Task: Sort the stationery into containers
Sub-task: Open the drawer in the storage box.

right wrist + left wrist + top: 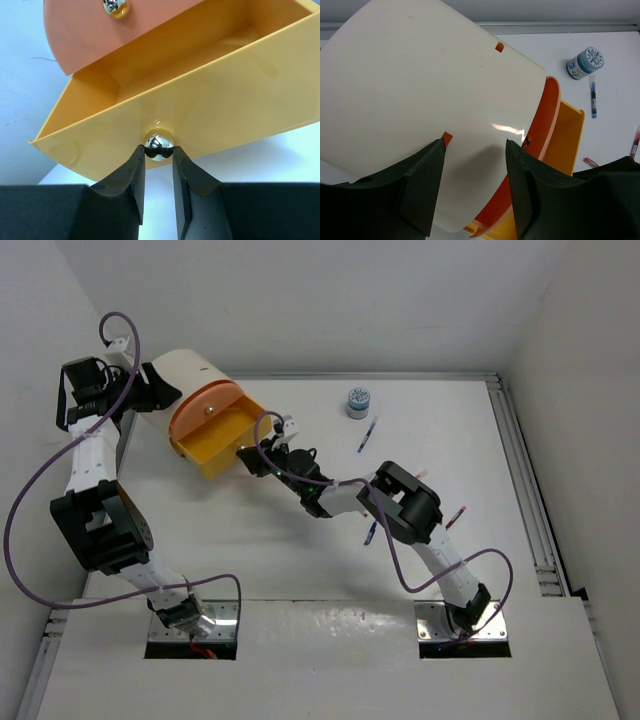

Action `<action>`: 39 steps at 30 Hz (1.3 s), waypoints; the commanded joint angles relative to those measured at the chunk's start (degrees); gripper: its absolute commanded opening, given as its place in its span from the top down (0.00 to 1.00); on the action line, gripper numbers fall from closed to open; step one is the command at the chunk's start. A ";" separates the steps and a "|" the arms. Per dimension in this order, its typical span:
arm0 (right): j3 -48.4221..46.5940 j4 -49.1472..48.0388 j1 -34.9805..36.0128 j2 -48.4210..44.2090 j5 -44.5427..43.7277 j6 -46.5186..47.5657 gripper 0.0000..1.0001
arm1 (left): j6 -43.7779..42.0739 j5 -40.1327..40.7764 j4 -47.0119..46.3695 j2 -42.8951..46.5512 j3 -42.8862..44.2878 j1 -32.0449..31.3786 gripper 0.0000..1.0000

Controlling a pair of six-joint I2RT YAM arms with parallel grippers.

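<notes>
Drawer (225, 100) stands pulled out, right pincer (159, 152) clamped on its chrome knob (159, 144). Left pincer (475, 145), partly open, apparently steadies the cream container (420, 75).

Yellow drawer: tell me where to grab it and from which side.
Pinch the round chrome knob mid-front on the yellow drawer, coming straight at its front. That panel is broad and flat; only the knob is narrow enough, as the right gripper shows.

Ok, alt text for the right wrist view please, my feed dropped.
The right claw pinches the silver knob on the front of a pulled-out yellow drawer. Above it sits an orange panel with a second knob.
</notes>
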State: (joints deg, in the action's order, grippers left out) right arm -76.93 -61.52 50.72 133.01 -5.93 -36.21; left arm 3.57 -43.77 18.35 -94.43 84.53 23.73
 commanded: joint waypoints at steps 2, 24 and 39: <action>3.01 -2.73 -0.36 -4.34 1.01 1.05 1.00 | 0.73 2.20 8.11 -3.57 -1.21 0.09 0.41; 4.24 -2.64 -0.36 -4.43 1.89 0.87 1.00 | -23.25 0.26 23.04 -1.02 11.79 -6.94 0.13; 3.19 -2.29 -0.36 -3.55 1.98 1.05 1.00 | -26.26 0.00 27.27 -5.67 15.93 -8.26 0.10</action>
State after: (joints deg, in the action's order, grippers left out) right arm -72.71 -62.48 50.35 130.65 -4.86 -35.97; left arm -22.70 -40.80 43.75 -99.33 100.55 17.06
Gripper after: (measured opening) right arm 0.236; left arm 0.902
